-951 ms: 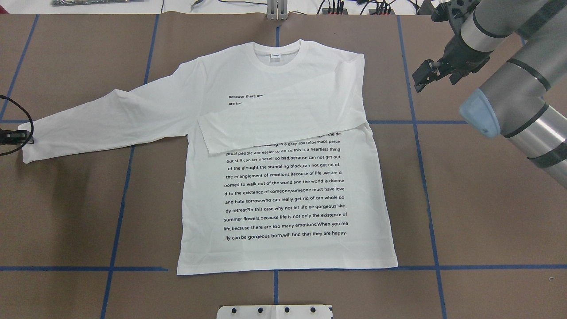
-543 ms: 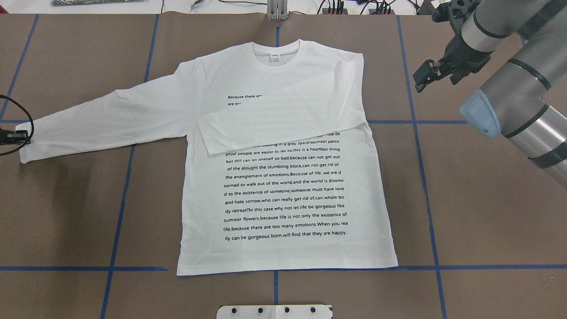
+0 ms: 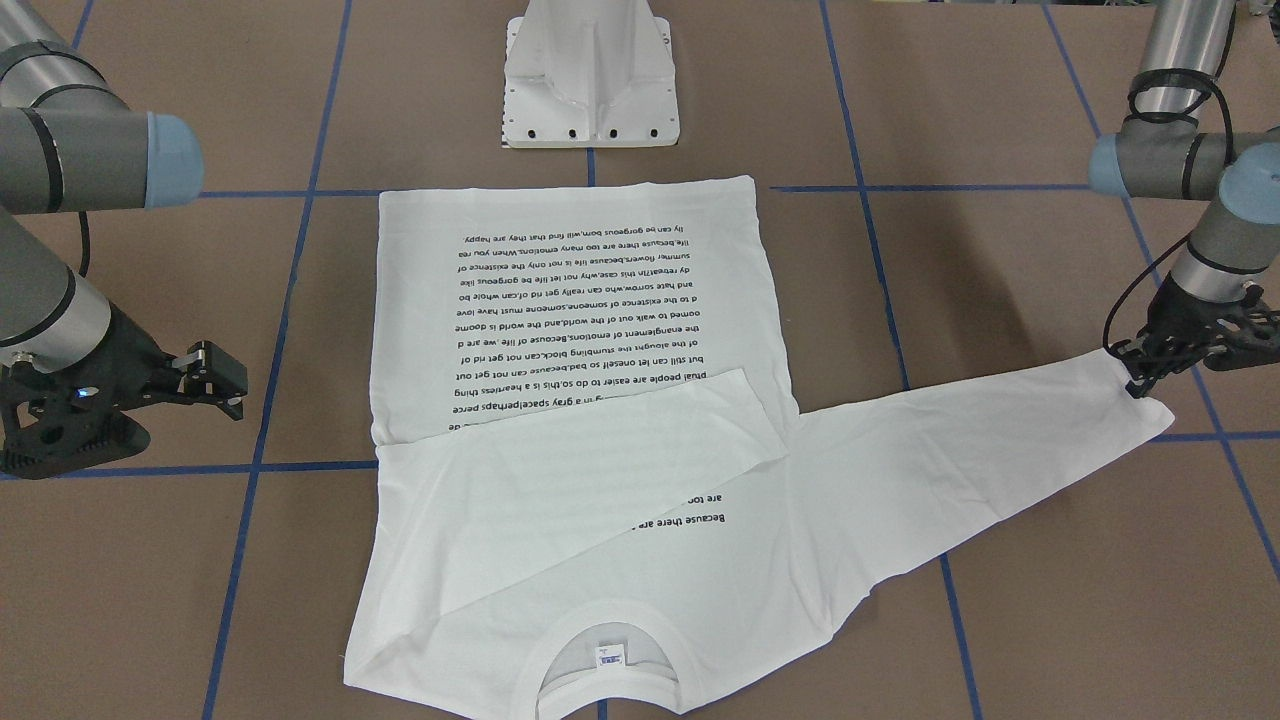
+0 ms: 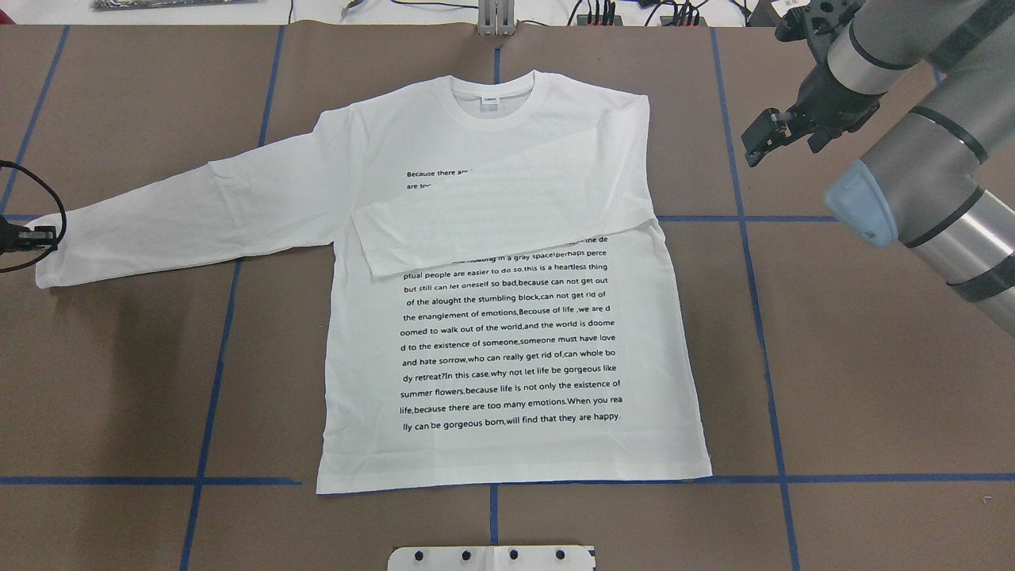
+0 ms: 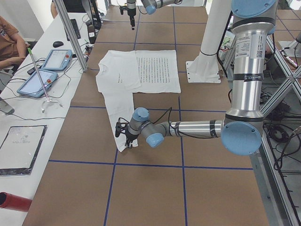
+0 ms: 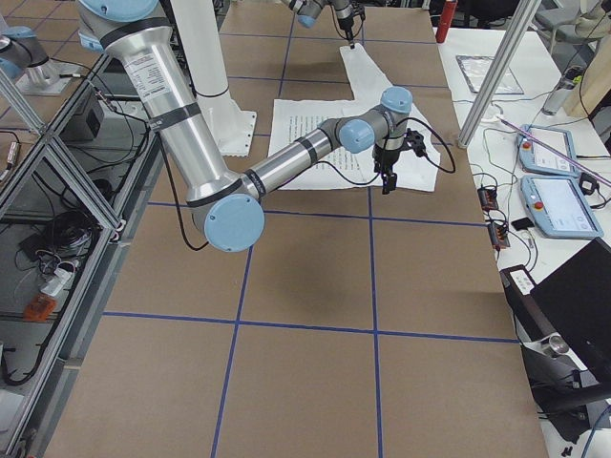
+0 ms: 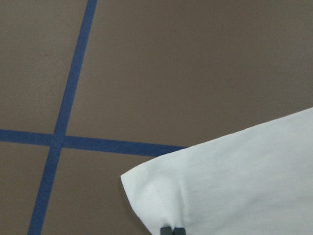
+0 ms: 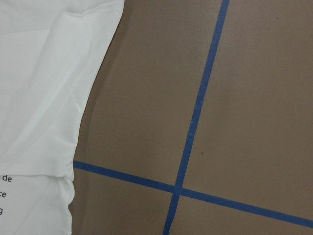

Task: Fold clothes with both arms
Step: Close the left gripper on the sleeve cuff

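Front-facing: T-shirt [image 3: 580,300] lies flat on the brown table [image 3: 1000,620], print up, hem toward the white pedestal [image 3: 590,75], collar at the near edge. Folded sleeve [image 3: 600,450] lies across the chest. Outstretched sleeve [image 3: 980,470] runs to the left gripper [image 3: 1138,385], which sits on the cuff [image 3: 1145,412]. Right gripper [image 3: 225,385] is well apart from the shirt's side, jaws parted, nothing in them.

Overhead: left gripper at the view's left edge, on the cuff tip. Right gripper is out past the shoulder on the far right, with bare table between it and the fabric. Bare table on every side of the shirt, crossed by blue tape lines [image 4: 214,373].

Exterior left: near arm is low along the table, gripper at the sleeve end. Jaw gap unreadable here.

Exterior right: near gripper points down by the shirt's shoulder side. Can't judge the gap here.

Left wrist: fingertips [image 7: 167,230] pressed together at the bottom edge, pinching the cuff hem. The cuff covers part of a tape line beside a tape cross.

Right wrist: no fingertips in shot. Shirt edge on the left, bare table and a tape cross to the right.
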You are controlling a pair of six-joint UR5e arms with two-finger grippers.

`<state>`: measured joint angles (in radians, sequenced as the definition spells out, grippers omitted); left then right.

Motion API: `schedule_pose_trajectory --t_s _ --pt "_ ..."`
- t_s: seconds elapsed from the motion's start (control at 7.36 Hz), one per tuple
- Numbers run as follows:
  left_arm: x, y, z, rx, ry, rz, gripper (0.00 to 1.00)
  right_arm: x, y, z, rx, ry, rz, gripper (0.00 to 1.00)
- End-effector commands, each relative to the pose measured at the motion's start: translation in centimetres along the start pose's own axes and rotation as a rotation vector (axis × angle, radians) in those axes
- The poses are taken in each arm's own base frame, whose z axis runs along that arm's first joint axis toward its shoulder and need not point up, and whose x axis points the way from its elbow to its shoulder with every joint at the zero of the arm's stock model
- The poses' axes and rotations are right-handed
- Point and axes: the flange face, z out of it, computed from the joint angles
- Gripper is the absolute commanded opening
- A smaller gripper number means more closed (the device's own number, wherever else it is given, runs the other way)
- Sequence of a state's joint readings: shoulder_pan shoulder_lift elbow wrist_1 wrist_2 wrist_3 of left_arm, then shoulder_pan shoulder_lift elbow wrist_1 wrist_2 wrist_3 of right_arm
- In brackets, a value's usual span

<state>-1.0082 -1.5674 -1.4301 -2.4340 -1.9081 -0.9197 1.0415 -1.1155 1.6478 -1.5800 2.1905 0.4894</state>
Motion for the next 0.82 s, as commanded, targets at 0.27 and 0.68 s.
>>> schedule_pose_trajectory --t_s 0.27,0.68 --pt "9.6 -2.7 -8.2 -0.063 0.066 0.000 0.00 3.0 3.8 0.7 -0.021 0.012 0.022 1.00" --pt "24.4 -9.6 -16.8 -0.072 0.109 -0.079 0.00 7.0 8.5 1.4 -0.046 0.030 0.003 1.00"
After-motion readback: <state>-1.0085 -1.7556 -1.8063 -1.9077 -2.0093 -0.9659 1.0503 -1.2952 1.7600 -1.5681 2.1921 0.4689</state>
